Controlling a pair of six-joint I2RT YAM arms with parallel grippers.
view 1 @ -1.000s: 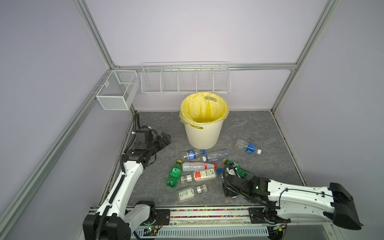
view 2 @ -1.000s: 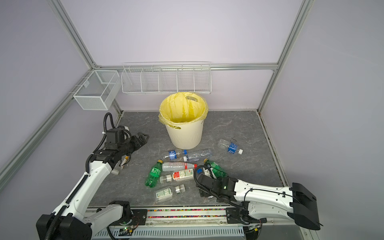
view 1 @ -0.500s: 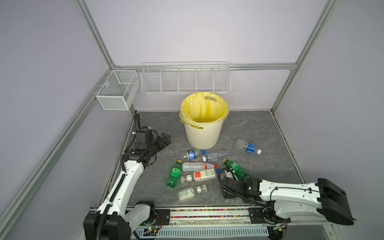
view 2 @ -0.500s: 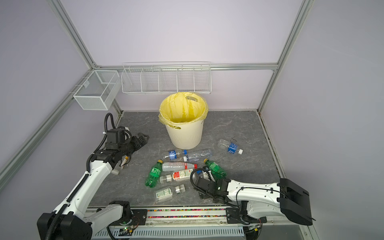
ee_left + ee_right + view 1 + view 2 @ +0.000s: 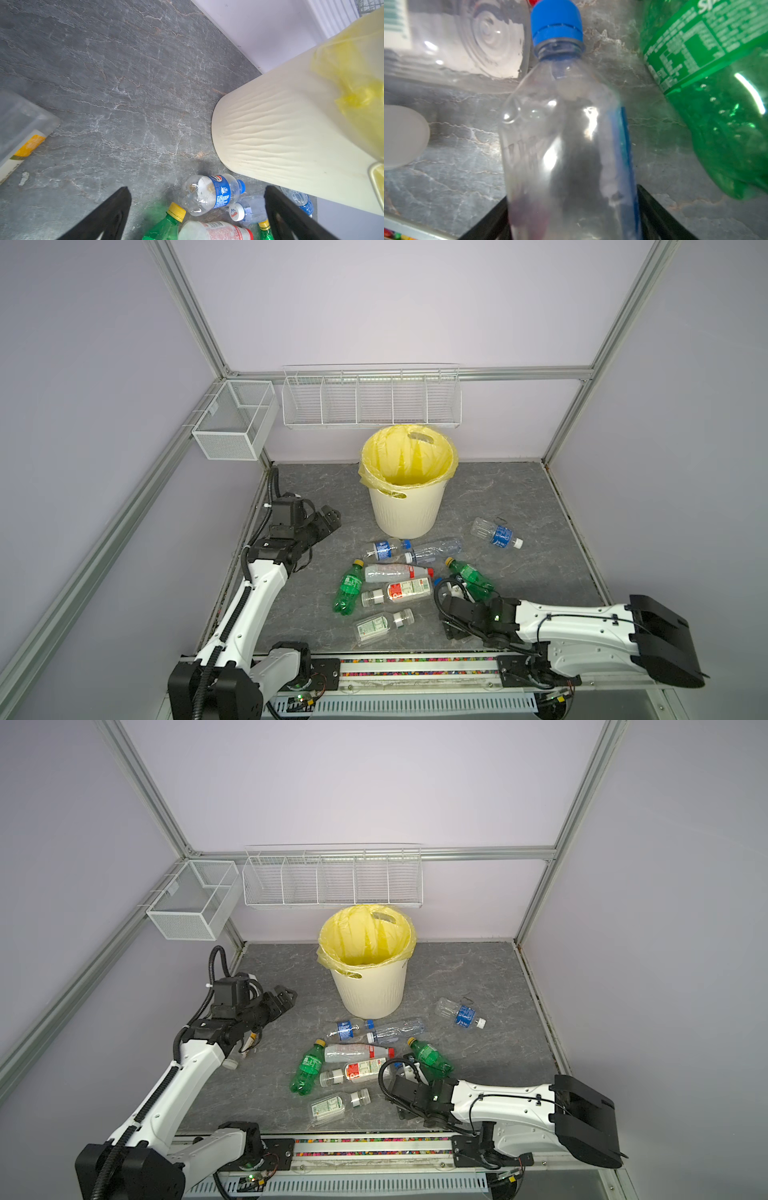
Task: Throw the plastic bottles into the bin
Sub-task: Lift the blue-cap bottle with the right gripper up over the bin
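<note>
Grey stone-look tabletop, lilac walls; cream bin w/ yellow liner stands far centre, plastic bottles lie loose just near of it, a lone bottle off right. Left gripper hangs wide open left of the bin, nothing held. Right gripper sits low at the pile's near-right edge, clear blue-capped bottle btwn its jaws; can't tell if clamped.

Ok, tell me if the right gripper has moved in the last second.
Yes. In both top views the right gripper has shifted slightly down, measured against the green bottle beside it, which lies where it lay.
</note>
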